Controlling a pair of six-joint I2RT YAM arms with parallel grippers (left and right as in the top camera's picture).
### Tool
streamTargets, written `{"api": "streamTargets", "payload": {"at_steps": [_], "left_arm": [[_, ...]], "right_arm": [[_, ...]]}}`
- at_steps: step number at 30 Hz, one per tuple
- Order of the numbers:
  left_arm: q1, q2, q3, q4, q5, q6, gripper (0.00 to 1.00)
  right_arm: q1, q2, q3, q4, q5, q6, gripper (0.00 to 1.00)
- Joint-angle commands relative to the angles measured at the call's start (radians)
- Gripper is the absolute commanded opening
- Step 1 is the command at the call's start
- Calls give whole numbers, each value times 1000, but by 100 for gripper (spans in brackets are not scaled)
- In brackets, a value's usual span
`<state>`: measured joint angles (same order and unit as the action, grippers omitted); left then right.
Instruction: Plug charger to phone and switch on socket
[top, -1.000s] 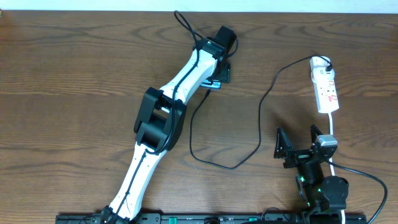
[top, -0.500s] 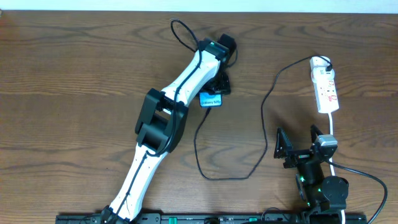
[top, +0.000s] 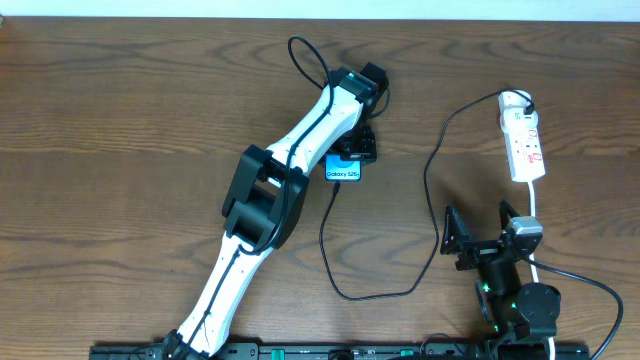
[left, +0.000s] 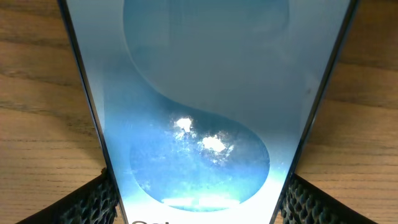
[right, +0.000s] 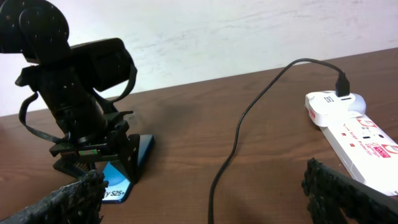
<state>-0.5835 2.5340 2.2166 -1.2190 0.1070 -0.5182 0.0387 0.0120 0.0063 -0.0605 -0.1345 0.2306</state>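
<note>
The phone sits just past the middle of the counter toward 12 o'clock, screen up and lit blue. The left end effector is on its 12 o'clock end. In the wrist view the screen fills the space between the two fingers, which are spread wide and appear clamped on the phone's long edges.

The charger cable meets the phone's 6 o'clock edge, loops toward 6 o'clock, then climbs toward 2 o'clock. There its plug sits in the far end of the white power strip. Whether the connector tip is fully seated in the phone is too small to tell.

The right end effector waits at 5 o'clock, just short of the strip, fully spread and empty.

The plugging step looks about finished. The switch is probably next, which calls for the right arm to reach toward 12 o'clock and press one fingertip squarely on the strip's small red switch without shoving the strip.
</note>
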Motion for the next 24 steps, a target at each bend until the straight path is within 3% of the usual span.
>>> {"api": "streamTargets", "payload": {"at_steps": [1, 5, 16, 24], "left_arm": [[-7, 55, -45, -7, -21, 24, 87], [-6, 55, -45, -7, -21, 24, 99], [23, 31, -12, -15, -21, 25, 98], [106, -132, 0, -13, -22, 27, 98]], "right_arm": [[6, -5, -1, -4, 1, 8, 99], [6, -5, -1, -4, 1, 8, 99], [6, -5, -1, -4, 1, 8, 99], [6, -5, -1, -4, 1, 8, 99]]}}
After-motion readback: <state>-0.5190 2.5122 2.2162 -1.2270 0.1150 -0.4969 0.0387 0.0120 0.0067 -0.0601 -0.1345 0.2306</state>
